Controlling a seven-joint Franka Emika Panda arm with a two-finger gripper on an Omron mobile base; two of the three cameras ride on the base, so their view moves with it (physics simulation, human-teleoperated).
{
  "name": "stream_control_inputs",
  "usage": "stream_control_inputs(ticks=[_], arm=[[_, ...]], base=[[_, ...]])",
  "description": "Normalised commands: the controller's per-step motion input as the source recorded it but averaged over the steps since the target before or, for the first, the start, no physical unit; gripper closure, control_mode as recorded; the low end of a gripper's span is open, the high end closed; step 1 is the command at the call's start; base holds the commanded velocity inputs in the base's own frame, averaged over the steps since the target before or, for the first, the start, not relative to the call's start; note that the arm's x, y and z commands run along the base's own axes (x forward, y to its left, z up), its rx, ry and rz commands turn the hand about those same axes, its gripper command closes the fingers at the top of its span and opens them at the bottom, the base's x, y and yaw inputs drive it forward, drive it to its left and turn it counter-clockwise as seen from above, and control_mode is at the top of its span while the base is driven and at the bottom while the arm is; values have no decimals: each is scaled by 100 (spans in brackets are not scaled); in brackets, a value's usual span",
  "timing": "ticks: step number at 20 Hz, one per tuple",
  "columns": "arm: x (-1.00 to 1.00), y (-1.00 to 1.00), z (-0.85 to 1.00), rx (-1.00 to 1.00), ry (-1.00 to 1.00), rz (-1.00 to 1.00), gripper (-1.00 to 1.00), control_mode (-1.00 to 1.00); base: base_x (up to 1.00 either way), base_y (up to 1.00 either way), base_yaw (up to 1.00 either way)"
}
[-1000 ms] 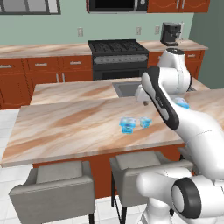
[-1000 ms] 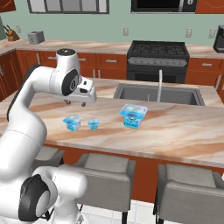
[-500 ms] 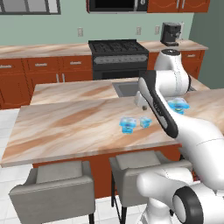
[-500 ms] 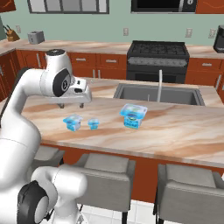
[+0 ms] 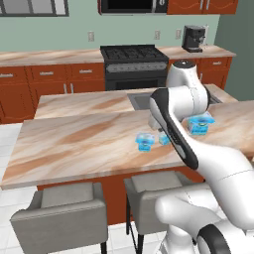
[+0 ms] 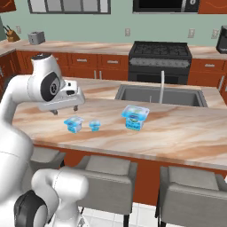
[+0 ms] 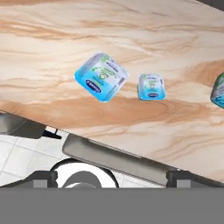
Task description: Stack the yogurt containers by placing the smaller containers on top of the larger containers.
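Observation:
Three light-blue yogurt containers stand apart on the marble island counter (image 6: 186, 133). The middle-sized tub (image 6: 73, 124) (image 5: 145, 141) (image 7: 101, 76) is at the left. Just right of it sits the tiny tub (image 6: 94, 125) (image 5: 164, 139) (image 7: 151, 86). The widest tub (image 6: 135, 116) (image 5: 201, 123) (image 7: 218, 91) stands further right. My gripper (image 6: 65, 110) (image 7: 112, 176) hovers above the counter, up and left of the middle-sized tub. It is open, with nothing between its fingers.
A sink with a tall faucet (image 6: 162, 86) lies behind the tubs. The stove (image 6: 159, 55) and a coffee machine (image 5: 192, 37) stand along the back wall. Grey stools (image 6: 106, 177) (image 7: 118, 155) line the island's near edge.
The hand has swung left and a little lower in the right base view, ending beside the middle-sized tub. The three tubs have not moved.

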Motion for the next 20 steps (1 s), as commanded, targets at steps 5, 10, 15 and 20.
stream_control_inputs(ticks=[5, 10, 15, 20], arm=[[-8, 19, -19, -15, 0, 10, -100, -100], [-1, 12, -33, -17, 0, 5, -100, -100], [0, 13, -39, -14, 0, 1, -100, -100], [0, 12, -36, -11, 0, 0, -100, -100]], base=[[0, 0, 0], [0, 0, 0], [0, 0, 0], [0, 0, 0]])
